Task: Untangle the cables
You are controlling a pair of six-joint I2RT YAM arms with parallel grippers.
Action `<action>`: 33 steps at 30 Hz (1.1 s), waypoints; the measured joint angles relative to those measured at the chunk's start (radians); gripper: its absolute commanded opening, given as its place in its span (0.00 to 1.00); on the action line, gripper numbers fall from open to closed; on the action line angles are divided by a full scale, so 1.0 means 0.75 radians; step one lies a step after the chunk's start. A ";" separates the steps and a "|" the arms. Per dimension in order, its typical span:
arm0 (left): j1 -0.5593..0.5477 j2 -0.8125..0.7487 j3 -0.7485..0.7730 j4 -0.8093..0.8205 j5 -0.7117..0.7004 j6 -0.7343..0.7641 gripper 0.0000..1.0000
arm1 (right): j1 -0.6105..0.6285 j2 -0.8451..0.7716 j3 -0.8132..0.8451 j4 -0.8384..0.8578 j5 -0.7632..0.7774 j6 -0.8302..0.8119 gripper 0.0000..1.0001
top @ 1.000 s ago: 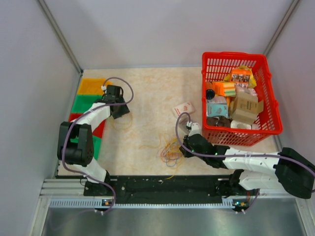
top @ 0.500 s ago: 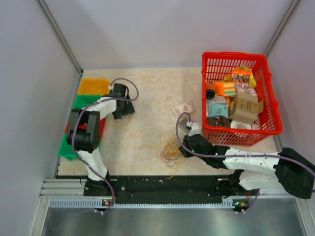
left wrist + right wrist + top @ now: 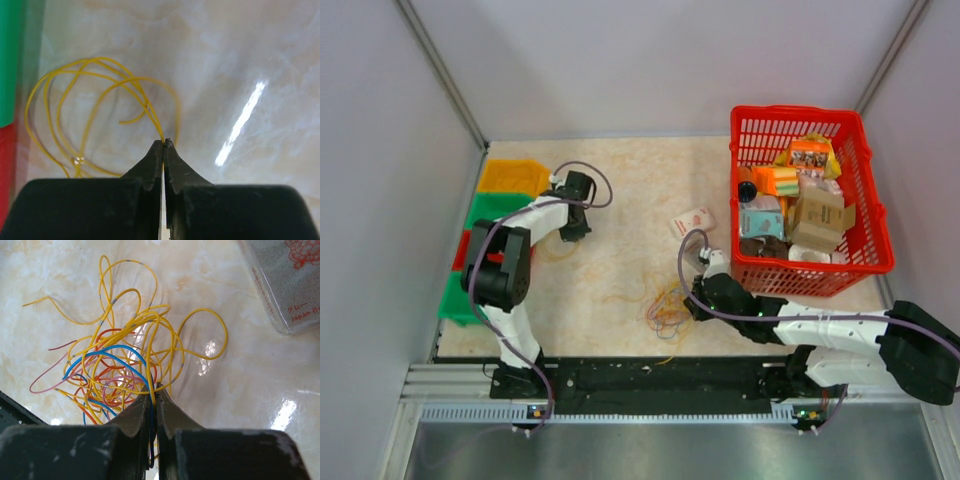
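1. We see a marbled beige tabletop [image 3: 620,180] enclosed by plain grey walls [image 3: 650,60]. A row of orange, green and red plastic bins [image 3: 490,208] lines the left edge of the frame.
2. Just right of the bins, the left gripper [image 3: 163,145] is pinched closed on a loose yellow wire coil [image 3: 90,85] lying on the tabletop.
3. At lower centre, a tangle of yellow, blue, red and pink cables [image 3: 115,365] lies flat. The right gripper [image 3: 154,390] is clamped on strands at its right edge.
4. A small white printed packet [image 3: 694,221] lies above the tangle, apart from it.
5. At upper right, a red plastic mesh basket [image 3: 800,275] holds cardboard boxes and packets [image 3: 817,218].
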 measured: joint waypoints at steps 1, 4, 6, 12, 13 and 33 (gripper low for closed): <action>0.000 -0.029 -0.026 0.004 -0.004 0.005 0.00 | 0.000 -0.003 -0.007 0.009 -0.001 0.000 0.00; 0.004 -0.192 -0.081 -0.023 -0.017 0.034 0.00 | 0.000 -0.024 -0.034 0.019 -0.002 0.001 0.00; 0.014 -0.311 -0.068 -0.015 -0.026 0.062 0.00 | 0.000 -0.030 -0.041 0.020 -0.002 0.001 0.00; 0.119 -0.462 0.207 -0.016 -0.078 0.140 0.00 | 0.000 -0.025 -0.041 0.026 -0.005 0.000 0.00; 0.141 -0.457 0.249 -0.017 -0.090 0.146 0.00 | 0.000 -0.022 -0.041 0.027 -0.008 -0.001 0.00; 0.529 -0.098 0.402 -0.101 -0.049 0.152 0.00 | 0.000 0.002 -0.041 0.063 -0.022 -0.022 0.00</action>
